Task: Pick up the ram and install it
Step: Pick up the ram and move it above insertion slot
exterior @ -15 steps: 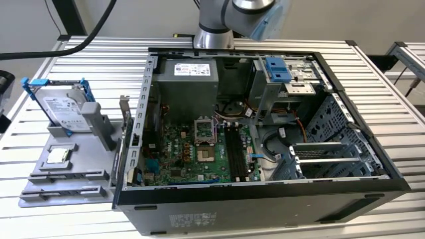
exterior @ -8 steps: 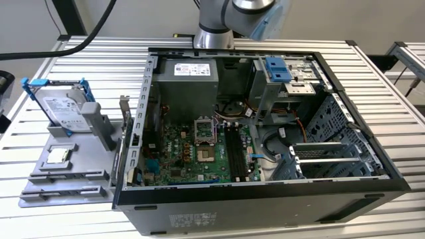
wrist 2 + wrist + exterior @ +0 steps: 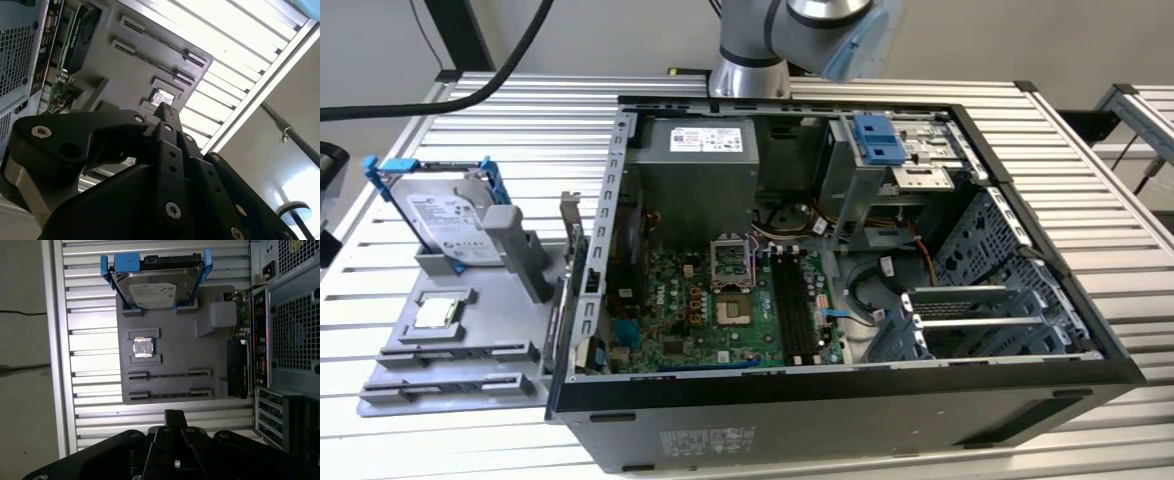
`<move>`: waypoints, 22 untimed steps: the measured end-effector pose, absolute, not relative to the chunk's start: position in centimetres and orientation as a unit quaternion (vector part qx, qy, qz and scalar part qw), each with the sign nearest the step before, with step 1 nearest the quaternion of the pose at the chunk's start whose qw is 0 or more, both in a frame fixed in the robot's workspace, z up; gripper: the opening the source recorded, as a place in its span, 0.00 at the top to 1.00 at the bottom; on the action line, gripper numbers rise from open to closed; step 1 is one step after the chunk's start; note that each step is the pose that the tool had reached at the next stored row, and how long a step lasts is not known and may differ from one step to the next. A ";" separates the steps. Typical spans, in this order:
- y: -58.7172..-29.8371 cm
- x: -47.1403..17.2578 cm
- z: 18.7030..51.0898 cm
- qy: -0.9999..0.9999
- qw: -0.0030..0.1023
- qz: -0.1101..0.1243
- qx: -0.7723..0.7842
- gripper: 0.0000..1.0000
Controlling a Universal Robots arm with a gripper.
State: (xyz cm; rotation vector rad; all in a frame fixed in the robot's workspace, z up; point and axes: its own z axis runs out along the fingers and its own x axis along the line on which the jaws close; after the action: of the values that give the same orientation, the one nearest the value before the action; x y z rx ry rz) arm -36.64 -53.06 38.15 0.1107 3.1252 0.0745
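Open computer case (image 3: pixel 854 430) on the slatted table (image 3: pixel 1067 120), grey tray (image 3: pixel 175 355) just beside it. The gripper (image 3: pixel 173 414) hangs above that tray, fingertips pinched together, nothing showing between them. The ram? Can't tell for sure: a long dark strip sits in each of the tray's long slots, well apart from the pincer

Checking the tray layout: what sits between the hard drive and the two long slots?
A small square silver chip, seated on the gray tray, as the first wrist view shows.
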 end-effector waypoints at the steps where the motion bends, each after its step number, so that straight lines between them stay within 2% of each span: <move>1: -53.1 -36.6 38.1 0.999 0.007 0.024 0.033 1.00; 22: -53.1 -36.7 38.1 0.987 0.002 0.019 -0.158 1.00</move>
State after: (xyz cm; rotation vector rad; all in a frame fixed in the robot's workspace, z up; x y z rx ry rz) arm -36.65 -53.06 38.14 -0.4961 3.0974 0.0607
